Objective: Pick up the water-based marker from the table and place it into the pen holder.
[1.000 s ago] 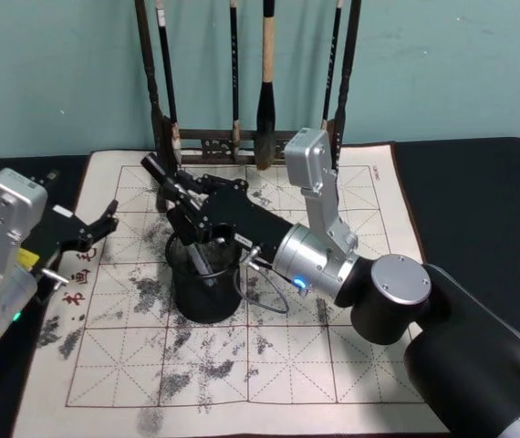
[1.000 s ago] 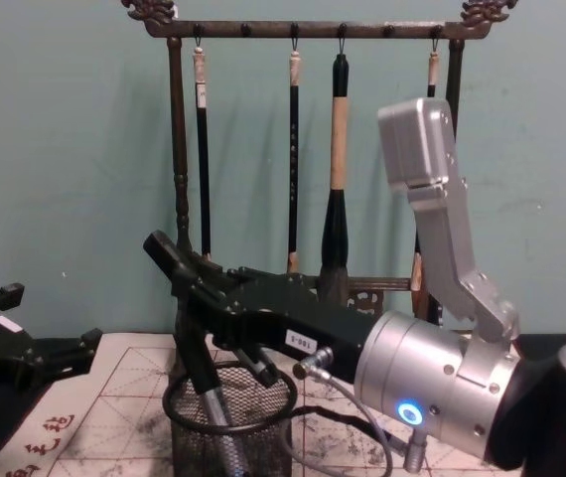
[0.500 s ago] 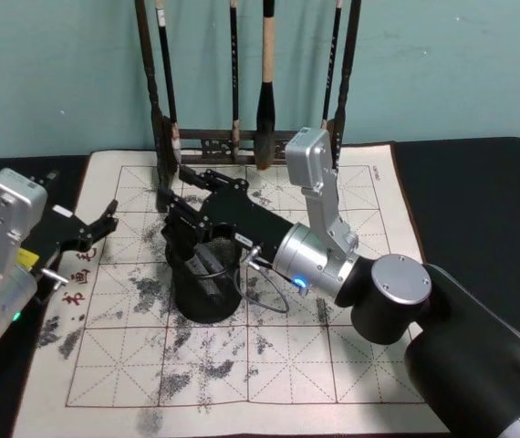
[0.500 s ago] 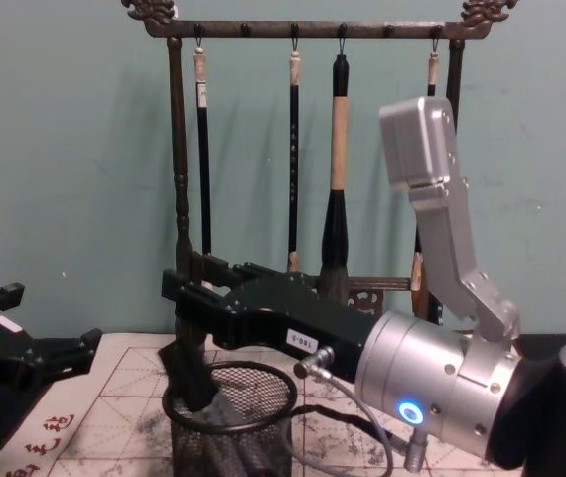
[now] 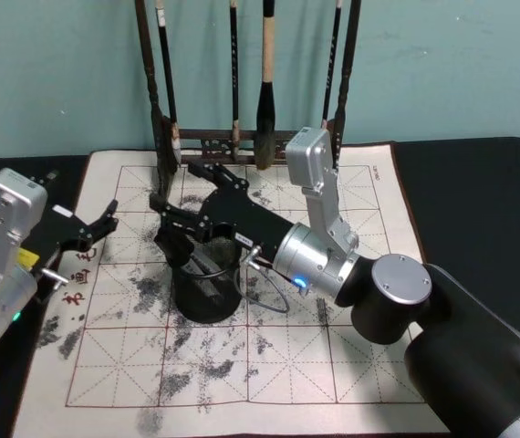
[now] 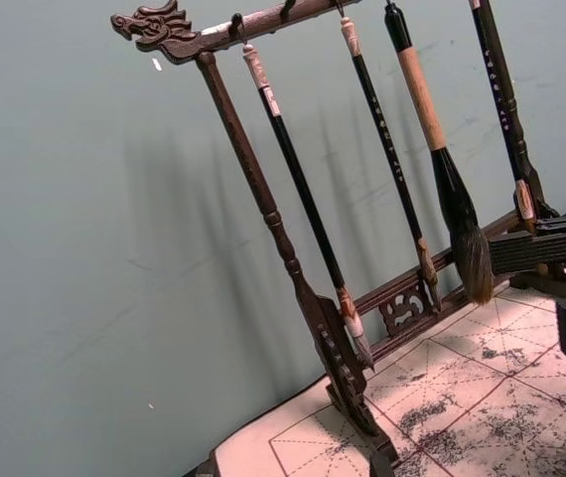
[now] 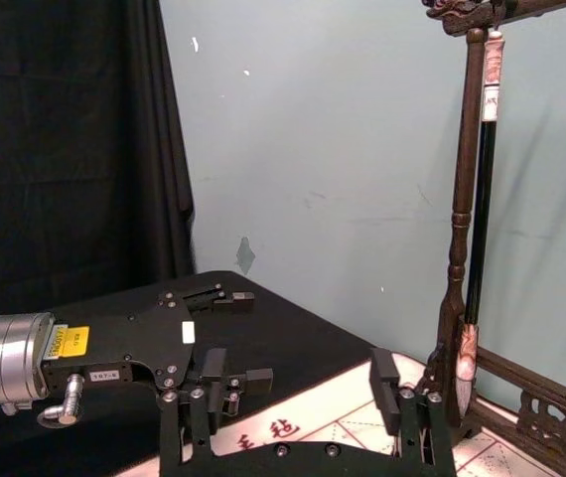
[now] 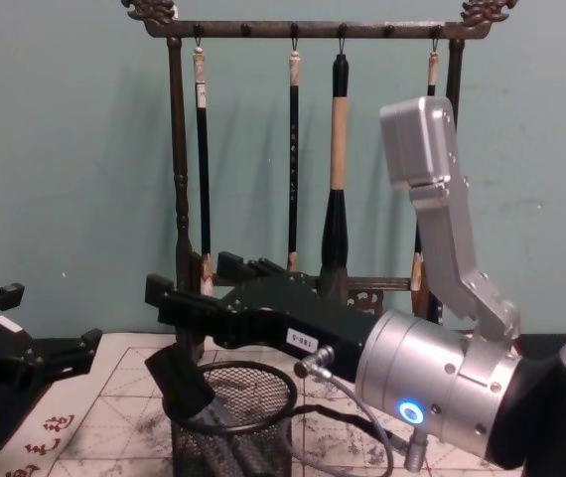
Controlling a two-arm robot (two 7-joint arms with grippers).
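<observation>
The right hand is hovering just above the pen holder, reaching in from the robot's right across the gridded paper mat. Its fingers are standing wide apart and gripping nothing. In the chest view one finger is pointing out level above the rim, while the other is also above the rim, further back. The water-based marker is lying inside the pen holder, showing as a grey shaft leaning against the mesh wall, with neither finger closed on it. The pen holder is standing upright on the ink-smudged mat, in front of the brush rack, where several brushes are hanging from the top bar. The left hand is idling at the mat's left edge, by the black counter and well apart from the holder, with its fingers spread and carrying nothing
</observation>
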